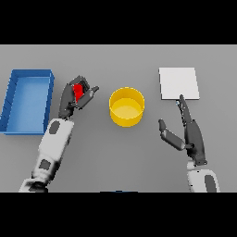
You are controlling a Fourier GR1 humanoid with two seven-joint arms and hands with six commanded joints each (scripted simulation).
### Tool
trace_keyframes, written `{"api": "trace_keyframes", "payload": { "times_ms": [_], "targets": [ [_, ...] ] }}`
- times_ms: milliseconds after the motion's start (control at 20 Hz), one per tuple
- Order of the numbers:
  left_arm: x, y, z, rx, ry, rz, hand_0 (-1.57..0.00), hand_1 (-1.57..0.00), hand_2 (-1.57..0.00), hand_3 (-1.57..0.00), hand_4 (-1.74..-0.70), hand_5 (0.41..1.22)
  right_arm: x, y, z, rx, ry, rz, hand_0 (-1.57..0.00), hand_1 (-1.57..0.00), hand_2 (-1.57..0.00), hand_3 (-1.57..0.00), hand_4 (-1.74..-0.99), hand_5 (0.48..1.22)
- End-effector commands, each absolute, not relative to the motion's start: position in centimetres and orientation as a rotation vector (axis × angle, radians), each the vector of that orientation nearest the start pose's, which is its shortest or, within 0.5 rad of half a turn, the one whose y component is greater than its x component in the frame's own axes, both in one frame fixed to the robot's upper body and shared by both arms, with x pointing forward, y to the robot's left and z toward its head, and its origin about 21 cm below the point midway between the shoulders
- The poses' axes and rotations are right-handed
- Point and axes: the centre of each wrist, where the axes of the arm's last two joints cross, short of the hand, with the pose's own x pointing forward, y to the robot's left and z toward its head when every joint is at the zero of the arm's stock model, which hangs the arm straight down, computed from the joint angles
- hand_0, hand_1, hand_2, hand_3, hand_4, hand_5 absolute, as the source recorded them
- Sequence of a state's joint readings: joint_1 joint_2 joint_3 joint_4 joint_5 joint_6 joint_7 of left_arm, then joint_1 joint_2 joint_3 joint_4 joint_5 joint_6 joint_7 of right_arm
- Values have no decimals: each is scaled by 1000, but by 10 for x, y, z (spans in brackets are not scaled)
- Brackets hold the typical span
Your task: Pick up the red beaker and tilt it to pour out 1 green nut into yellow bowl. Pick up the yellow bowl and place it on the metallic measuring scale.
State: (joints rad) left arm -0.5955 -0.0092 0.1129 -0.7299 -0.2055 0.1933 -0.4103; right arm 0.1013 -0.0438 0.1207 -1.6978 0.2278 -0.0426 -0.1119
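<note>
Left hand [74, 96]: fingers + thumb curled round the red beaker, arm comes in from lower left, hand sits between the blue tray and the yellow bowl.
Red beaker [79, 90]: held in left hand, mostly covered by dark fingers, only a red patch shows; tilt can't tell. Well left of bowl, not over it.
Green nut: can't see one, neither in beaker nor in bowl.
Yellow bowl [126, 107]: upright on surface, about centre of view, nothing touching it. Inside looks plain yellow.
Metallic measuring scale [179, 83]: flat pale square plate, upper right, on surface, apart from bowl. Nothing on top.
Right hand [190, 134]: fingers straight + spread, thumb out to the left, holds nothing. Longest fingertip reaches up to near edge of scale; touching or just short, can't tell. Arm comes in from lower right.
Blue tray [9, 99]: rectangular, walled, far left of surface, just beside left arm.
Surface [120, 152]: grey, carries bowl, scale, tray.
</note>
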Motion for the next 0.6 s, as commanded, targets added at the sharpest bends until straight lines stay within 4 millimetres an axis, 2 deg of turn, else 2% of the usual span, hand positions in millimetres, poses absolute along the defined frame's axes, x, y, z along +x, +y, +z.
{"api": "trace_keyframes", "payload": {
  "times_ms": [0,50,200,400,550],
  "targets": [
    [370,170,-41,167,-1716,-227,-1162,-1176,-1173,-997,-1601,1073,222,-215,7,-157,-1717,241,1,1,1,1,-1233,688],
    [370,172,-41,165,-1714,-224,-1244,-1255,-1253,-1111,-1572,1103,224,-215,10,-160,-1724,236,1,1,1,1,-1233,686],
    [370,166,-41,189,-1724,-211,-1403,-1409,-1408,-1336,-1654,1127,228,-216,10,-171,-1718,246,1,1,1,1,-1207,677],
    [377,173,-24,221,-1731,-226,-1502,-1505,-1504,-1475,-1706,1126,226,-217,7,-189,-1736,263,1,1,1,1,-1160,664],
    [385,176,2,249,-1761,-309,-1536,-1537,-1537,-1522,-1723,1127,228,-215,5,-225,-1718,282,1,1,1,1,-1116,656]
  ]
}}
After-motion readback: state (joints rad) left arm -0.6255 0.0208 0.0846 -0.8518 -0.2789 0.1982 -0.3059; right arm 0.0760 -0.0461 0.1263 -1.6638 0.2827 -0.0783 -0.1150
